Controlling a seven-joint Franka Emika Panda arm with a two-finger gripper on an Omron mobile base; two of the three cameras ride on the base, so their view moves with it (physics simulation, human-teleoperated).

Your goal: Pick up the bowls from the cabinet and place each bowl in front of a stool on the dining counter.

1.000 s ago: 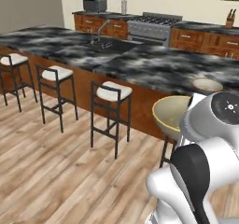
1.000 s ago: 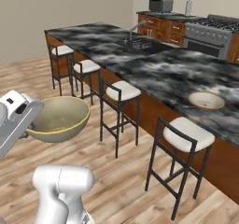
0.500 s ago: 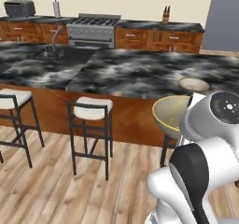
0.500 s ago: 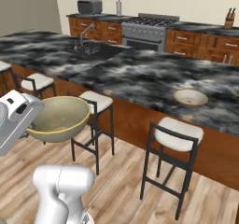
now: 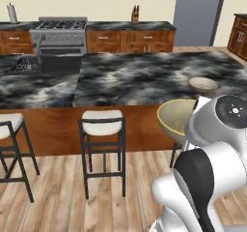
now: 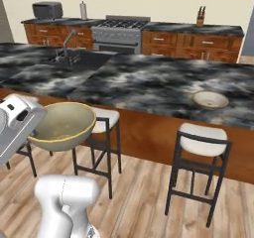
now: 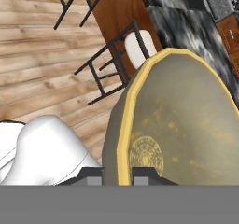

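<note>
- The gripper (image 7: 116, 175) is clenched on the yellow rim of a round, wide ceramic bowl (image 6: 63, 125), held in the air over the plank floor (image 6: 144, 192).
- A second bowl (image 6: 210, 99) sits on the glossy marbled stone counter (image 6: 149, 81), in front of a stool (image 6: 198, 167) with thin black legs and a square cushioned seat.
- A second stool (image 5: 102, 149) stands against the counter's brown wooden side.

Light wood plank floor (image 5: 58, 211), cream wall (image 6: 124, 4). Back run of reddish-brown base cabinets (image 6: 193, 46) under marbled wall counter (image 6: 198, 29), steel range (image 6: 119, 33), toaster (image 6: 47, 10), knife block (image 6: 200, 16). Grey doorway (image 5: 198, 13) right.
</note>
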